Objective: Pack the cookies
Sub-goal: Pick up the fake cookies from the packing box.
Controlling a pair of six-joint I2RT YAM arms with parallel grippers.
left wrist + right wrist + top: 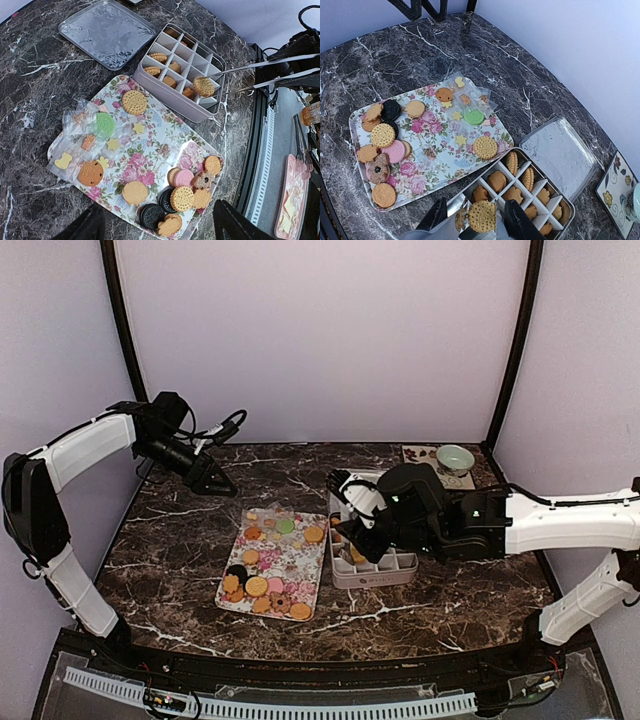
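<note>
Cookies (182, 198) lie on a floral tray (155, 135), most heaped at one end, a few in clear wrappers (82, 145). They also show in the top view (262, 587) and the right wrist view (383, 135). A divided plastic box (170, 97) beside the tray holds several tan cookies (496, 181). My right gripper (475, 217) is shut on metal tongs (260, 75), which pinch a round tan cookie (482, 216) over the box's near cells (203, 86). My left gripper (157, 220) is open and empty, high above the tray's left end (215, 483).
The box's lid (107, 32) lies upturned on the marble table beyond the box (560, 155). A small green bowl (455, 457) on a floral coaster (615, 192) stands at the back right corner. Purple walls enclose the table.
</note>
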